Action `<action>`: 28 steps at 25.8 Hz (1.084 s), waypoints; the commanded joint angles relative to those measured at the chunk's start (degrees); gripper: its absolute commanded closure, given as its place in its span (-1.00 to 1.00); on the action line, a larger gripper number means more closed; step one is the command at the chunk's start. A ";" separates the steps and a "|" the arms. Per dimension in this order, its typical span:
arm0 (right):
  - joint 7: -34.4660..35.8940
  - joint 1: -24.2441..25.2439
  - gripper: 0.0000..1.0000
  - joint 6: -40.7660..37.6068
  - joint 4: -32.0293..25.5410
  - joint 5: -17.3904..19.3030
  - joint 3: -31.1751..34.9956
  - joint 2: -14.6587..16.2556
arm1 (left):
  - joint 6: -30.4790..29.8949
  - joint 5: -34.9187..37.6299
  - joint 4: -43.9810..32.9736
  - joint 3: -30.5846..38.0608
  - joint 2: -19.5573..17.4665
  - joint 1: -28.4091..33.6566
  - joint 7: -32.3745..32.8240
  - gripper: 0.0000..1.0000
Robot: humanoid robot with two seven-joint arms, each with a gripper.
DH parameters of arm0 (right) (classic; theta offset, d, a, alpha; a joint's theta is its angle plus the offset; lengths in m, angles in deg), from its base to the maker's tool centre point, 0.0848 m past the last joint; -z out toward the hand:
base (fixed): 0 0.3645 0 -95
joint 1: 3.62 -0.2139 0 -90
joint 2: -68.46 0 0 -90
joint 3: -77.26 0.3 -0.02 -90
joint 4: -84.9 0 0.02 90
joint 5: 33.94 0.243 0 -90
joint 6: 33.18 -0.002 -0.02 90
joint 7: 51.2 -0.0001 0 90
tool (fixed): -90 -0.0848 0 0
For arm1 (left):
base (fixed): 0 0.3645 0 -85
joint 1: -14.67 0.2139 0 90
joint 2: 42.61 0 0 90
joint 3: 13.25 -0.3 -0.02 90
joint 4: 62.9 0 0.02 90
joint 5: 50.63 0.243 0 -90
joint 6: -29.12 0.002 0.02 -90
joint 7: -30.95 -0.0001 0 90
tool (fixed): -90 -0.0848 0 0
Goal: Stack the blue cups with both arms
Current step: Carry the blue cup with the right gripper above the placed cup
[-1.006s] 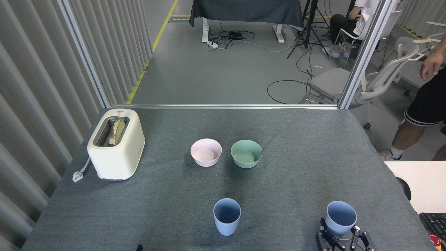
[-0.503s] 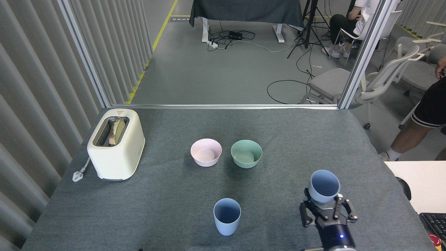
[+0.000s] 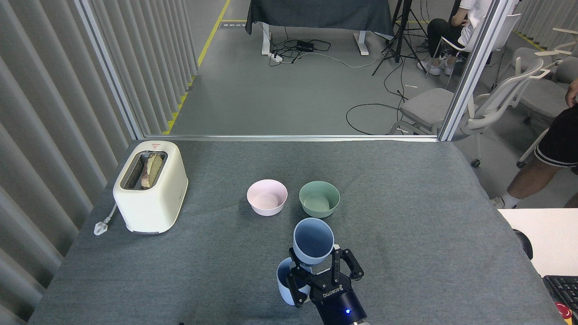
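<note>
Right claw [image 3: 321,270] clenched around one blue cup [image 3: 313,241], held up in the air, mouth open to the top. Second blue cup [image 3: 282,279] standing on the grey worktop [image 3: 406,216], just below and partly hidden behind the claw. Pink bowl [image 3: 267,197] and green bowl [image 3: 319,198] side by side farther back. Left claw out of sight.

Cream toaster [image 3: 151,192] w/ bread at table's left; pink bowl [image 3: 267,197] beside mint-green bowl [image 3: 319,198] mid-table
</note>
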 commanded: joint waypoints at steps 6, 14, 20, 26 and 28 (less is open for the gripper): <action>-0.30 1.89 -0.44 -0.07 -0.20 0.21 -1.73 -0.29 | 0.04 -0.04 0.22 -0.06 0.03 -0.10 0.05 -1.00; -0.03 1.54 -0.45 -0.07 4.54 0.56 -1.11 -1.17 | 0.04 -0.04 0.22 -0.06 0.03 -0.10 -0.04 -1.00; 0.32 1.18 -0.47 0.02 6.91 0.56 -0.94 -2.49 | 0.04 -0.04 0.22 -0.06 0.03 -0.10 -0.04 -1.00; 0.41 1.10 -0.98 0.02 7.27 0.65 -0.85 -3.10 | 0.04 -0.04 0.22 -0.06 0.03 -0.10 -0.04 -1.00; 0.76 1.10 -0.99 -0.24 6.74 0.65 -0.76 -3.02 | 0.04 -0.04 0.22 -0.06 0.03 -0.10 -0.04 -1.00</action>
